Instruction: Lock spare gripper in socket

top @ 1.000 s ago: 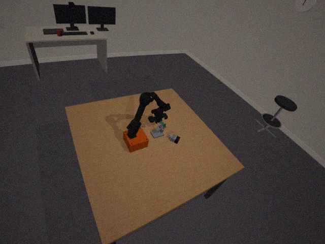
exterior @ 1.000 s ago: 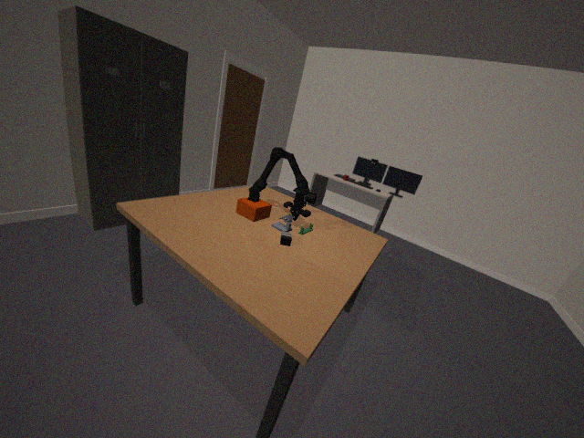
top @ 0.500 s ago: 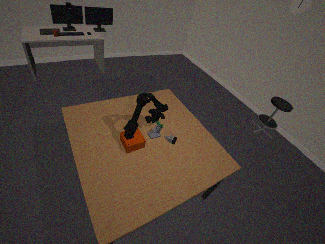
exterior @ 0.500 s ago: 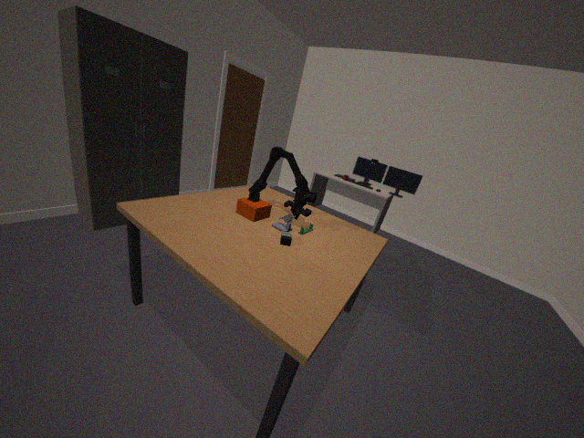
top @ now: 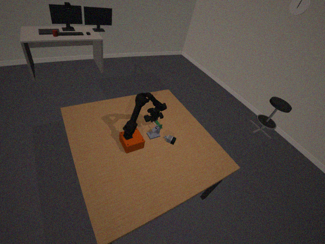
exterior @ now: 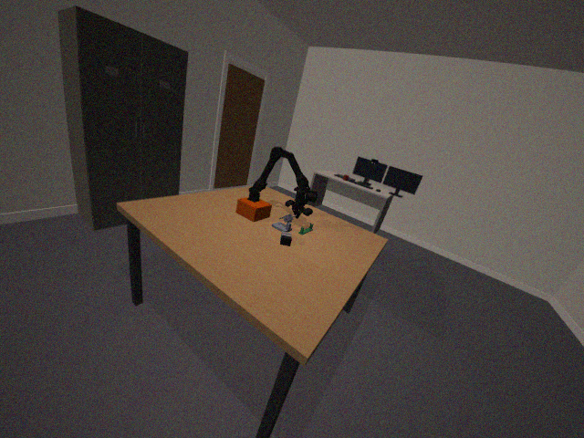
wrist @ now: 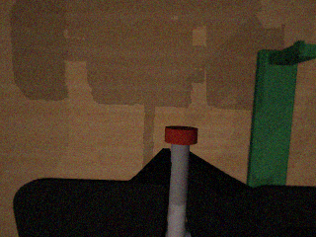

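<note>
My gripper (top: 154, 120) (exterior: 297, 215) (wrist: 173, 156) is shut on the lock pin. The pin (wrist: 181, 135) has a red head and a grey shaft; the head sticks out past the black fingers in the wrist view. The grey-blue mount (top: 153, 134) (exterior: 280, 226) stands on the table, just beside and below the fingers in the top and exterior views. It is hidden in the wrist view, and I cannot tell whether the pin's far end is inside the socket. The spare gripper (top: 170, 139) (exterior: 286, 239), grey with a black end, lies on the table near the mount.
A green bracket (top: 158, 124) (exterior: 305, 230) (wrist: 272, 123) with raised ends lies on the table close to the fingers, on the right in the wrist view. The arm's orange base block (top: 132, 141) (exterior: 254, 208) stands on the mount's other side.
</note>
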